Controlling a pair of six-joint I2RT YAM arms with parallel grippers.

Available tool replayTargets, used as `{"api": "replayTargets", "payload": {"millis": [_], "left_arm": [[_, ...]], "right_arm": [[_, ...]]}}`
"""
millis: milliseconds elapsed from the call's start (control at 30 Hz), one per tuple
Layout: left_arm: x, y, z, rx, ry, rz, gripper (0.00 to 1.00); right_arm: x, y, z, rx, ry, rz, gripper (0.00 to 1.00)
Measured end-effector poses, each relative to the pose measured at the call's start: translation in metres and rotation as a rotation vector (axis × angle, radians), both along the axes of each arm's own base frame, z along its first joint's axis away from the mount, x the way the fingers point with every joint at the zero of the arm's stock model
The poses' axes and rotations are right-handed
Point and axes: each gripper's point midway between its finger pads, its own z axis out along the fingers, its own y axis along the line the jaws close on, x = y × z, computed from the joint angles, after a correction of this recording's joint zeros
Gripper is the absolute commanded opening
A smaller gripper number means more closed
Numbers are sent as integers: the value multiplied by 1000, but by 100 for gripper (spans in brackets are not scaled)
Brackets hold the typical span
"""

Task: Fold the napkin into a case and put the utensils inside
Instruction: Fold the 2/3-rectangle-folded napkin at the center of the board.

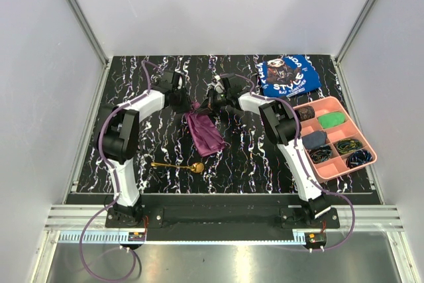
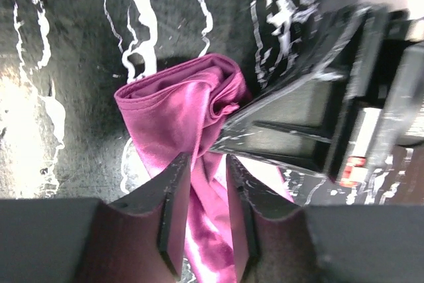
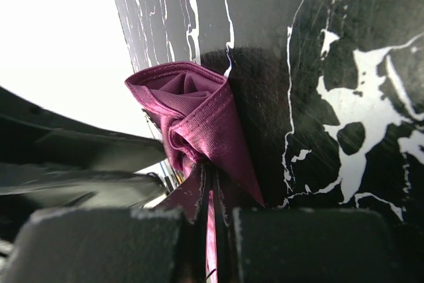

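Note:
The plum-purple napkin (image 1: 204,134) lies bunched and partly folded at the middle of the black marbled table, its far end raised toward both grippers. My right gripper (image 1: 211,105) is shut on a gathered edge of the napkin (image 3: 199,120), with the cloth pinched thin between its pads. My left gripper (image 1: 188,103) stands over the same end. Its jaws are a little apart, astride a strip of the napkin (image 2: 173,107), and a gap shows beside the cloth. The gold spoon (image 1: 177,165) lies on the table nearer than the napkin, apart from it.
A blue printed cloth (image 1: 289,74) lies at the back right. A pink compartment tray (image 1: 326,105) with small items sits at the right edge. White walls enclose the table. The right gripper's body (image 2: 311,117) is close beside my left fingers.

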Motion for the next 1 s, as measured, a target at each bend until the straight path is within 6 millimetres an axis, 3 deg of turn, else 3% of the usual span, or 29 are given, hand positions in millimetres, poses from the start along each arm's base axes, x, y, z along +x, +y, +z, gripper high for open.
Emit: {"api": "replayTargets", "payload": {"millis": [267,667,1000], "left_arm": [[-5,7,-21,96,55,1,25],[10,7,-13,197,5,1,24],[7,12,-17,253,17,2,26]], "right_arm": [[0,0,0,0,-1,1,0],[0,0,0,-1,-3,1,0],[0,0,0,-1,-4,2,0]]}}
